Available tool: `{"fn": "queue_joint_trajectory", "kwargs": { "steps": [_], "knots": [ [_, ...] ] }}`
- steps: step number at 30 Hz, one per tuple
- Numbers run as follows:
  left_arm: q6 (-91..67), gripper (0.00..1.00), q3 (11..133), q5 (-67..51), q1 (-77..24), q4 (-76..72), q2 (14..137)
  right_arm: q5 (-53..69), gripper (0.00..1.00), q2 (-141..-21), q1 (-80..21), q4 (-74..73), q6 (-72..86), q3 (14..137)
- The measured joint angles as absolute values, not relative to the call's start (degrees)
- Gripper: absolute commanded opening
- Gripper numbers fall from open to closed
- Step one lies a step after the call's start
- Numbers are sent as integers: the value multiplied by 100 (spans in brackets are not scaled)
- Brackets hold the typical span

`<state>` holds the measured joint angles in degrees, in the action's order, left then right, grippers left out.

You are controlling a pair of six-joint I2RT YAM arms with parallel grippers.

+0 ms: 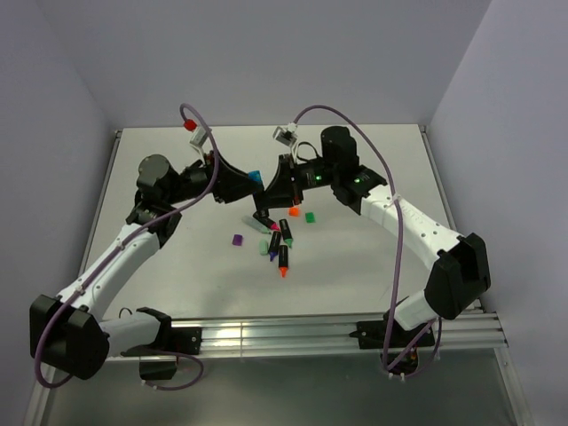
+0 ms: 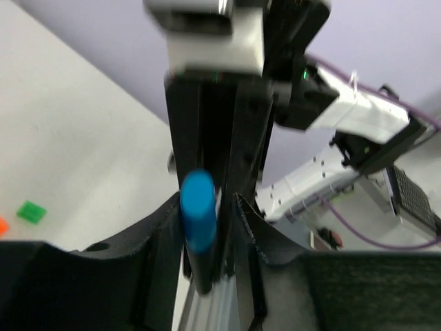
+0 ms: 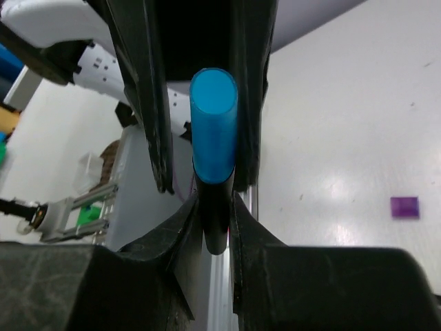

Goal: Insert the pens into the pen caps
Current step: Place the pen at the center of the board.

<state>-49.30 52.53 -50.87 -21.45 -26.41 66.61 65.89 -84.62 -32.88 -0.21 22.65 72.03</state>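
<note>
Black joints and white shells make up the two arms [image 1: 115,257], which bend in from the lower corners of the overhead view and meet above the middle of the pale, matte table [image 1: 160,151]. The left gripper [image 1: 248,183] and right gripper [image 1: 265,186] point tip to tip, with the blue pen [image 1: 256,177] raised between them. Below lie several stubby, black-barrelled pens [image 1: 280,241] in a loose cluster. The blocky purple cap [image 1: 237,240] sits to their left, and the orange cap [image 1: 294,212] and green cap [image 1: 310,216] sit to their upper right.

The left wrist view is blurred. The pen's round blue end stands at lower centre against one of the left fingers [image 2: 162,227], with a slit of light on its other side, so these jaws are parted. Only here does the right arm's white shell fill the right half.

The right wrist view is sharp. It shows a glossy blue cylinder with a flat round end, its black barrel pinched tight between the right fingers [image 3: 251,241] at lower centre. The other claw's dark fingers hang from the top, one of them clear of the pen. The purple cap appears as a flat square at the right edge.
</note>
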Motion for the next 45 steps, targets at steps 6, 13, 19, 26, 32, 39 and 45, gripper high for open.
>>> {"fn": "queue_joint_trajectory", "kwargs": {
  "steps": [6, 13, 19, 26, 32, 39, 45],
  "knots": [
    [-4943, 61, 5413, -5443, -1741, -2279, 6827, 6333, 0, -8455, -3142, 325, 2265, 7205],
    [-5328, 58, 5697, -5596, -1288, -2672, 6836, 6298, 0, -8436, -3129, 397, 2257, 7166],
    [-5760, 57, 5183, -5765, -1291, -3247, 6589, 6390, 0, -8436, -3122, 738, 2578, 7205],
    [-6058, 54, 4825, -5754, -1594, -3581, 6510, 6388, 0, -8438, -3122, 1428, 3181, 7397],
    [-6237, 51, 4823, -5717, -1841, -3879, 6508, 6390, 0, -8444, -3124, 1758, 3474, 7391],
    [-6375, 50, 4823, -5645, -1848, -4010, 6510, 6414, 0, -8444, -3135, 1964, 3588, 7376],
    [-6394, 50, 4825, -5485, -1833, -4014, 6517, 6460, 0, -8444, -3135, 2003, 3618, 7266]
  ]
}}
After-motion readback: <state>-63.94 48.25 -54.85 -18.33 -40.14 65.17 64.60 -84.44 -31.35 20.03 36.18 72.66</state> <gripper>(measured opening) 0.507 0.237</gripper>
